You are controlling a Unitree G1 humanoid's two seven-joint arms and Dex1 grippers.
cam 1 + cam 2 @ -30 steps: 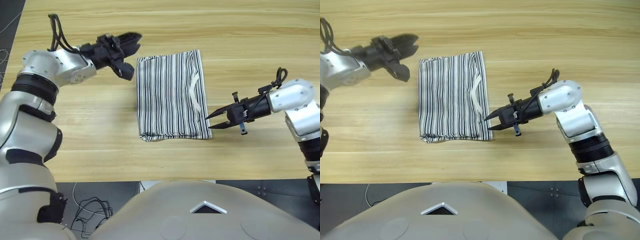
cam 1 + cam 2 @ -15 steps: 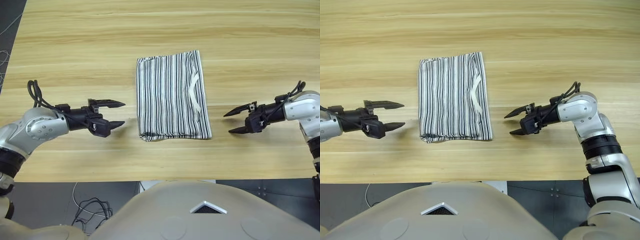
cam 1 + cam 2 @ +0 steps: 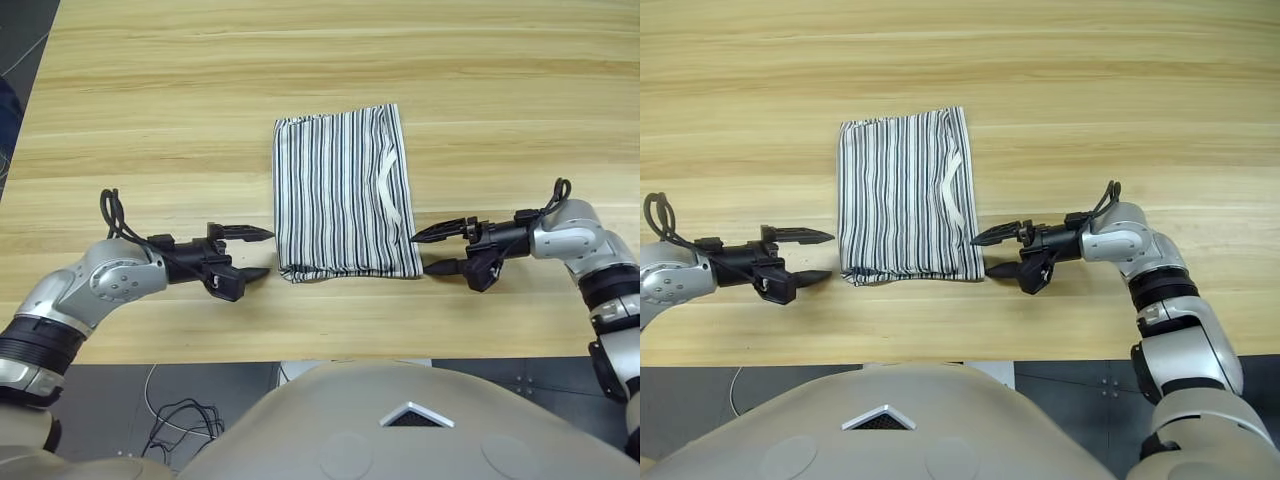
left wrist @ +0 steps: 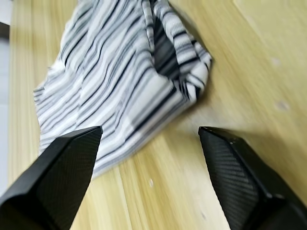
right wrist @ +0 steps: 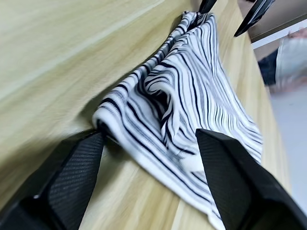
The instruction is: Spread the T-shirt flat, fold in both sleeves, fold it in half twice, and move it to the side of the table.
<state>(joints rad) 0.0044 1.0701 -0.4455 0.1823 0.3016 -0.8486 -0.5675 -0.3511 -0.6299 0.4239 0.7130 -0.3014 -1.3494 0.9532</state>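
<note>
Stripes cover the T-shirt (image 3: 343, 195), a soft folded rectangle on the wooden table (image 3: 200, 80), just between my left gripper (image 3: 265, 253) and right gripper (image 3: 422, 254); both gape wide, empty. Folded-under layers are hidden.

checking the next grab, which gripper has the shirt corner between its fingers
The right gripper: the T-shirt's near corner sits between its open fingers; the left gripper sits at the T-shirt's left edge.

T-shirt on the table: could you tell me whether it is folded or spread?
Folded: the T-shirt is a compact rectangle with layered edges.
</note>
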